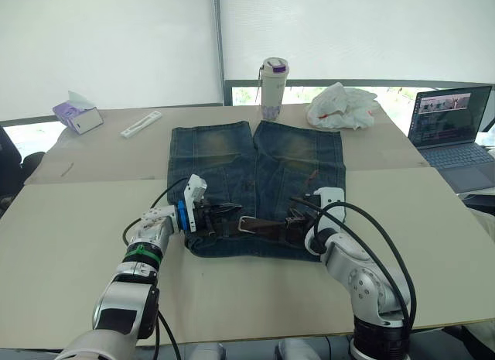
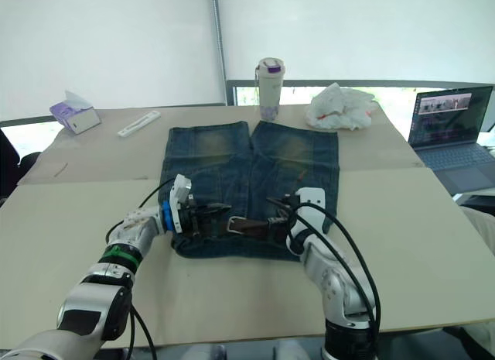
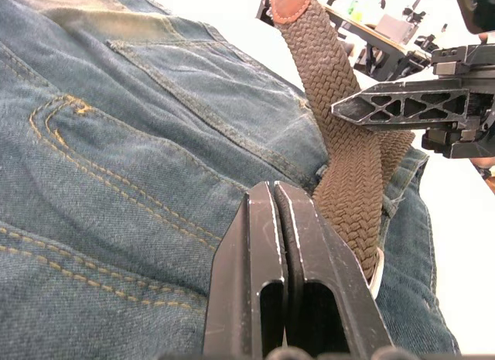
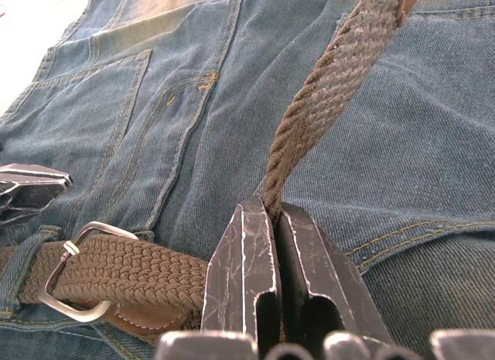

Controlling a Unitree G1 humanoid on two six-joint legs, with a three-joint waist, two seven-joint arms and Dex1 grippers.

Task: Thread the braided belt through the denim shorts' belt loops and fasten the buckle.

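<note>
With the belt (image 4: 124, 271) lying along the waistband of the shorts (image 1: 255, 162), we pinch its free end in our right gripper (image 4: 272, 221), seemingly to feed the buckle (image 4: 73, 279), while our left gripper (image 3: 274, 221), fingers pressed together, moves beside it.

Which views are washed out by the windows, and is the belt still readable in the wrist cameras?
Eye views: bright backlight from the windows, tabletop evenly lit, braided belt dark against the denim shorts. Left wrist view: corner beyond the shorts blown white, weave sharp. Right wrist view: buckle crisp, glinting mildly.
</note>
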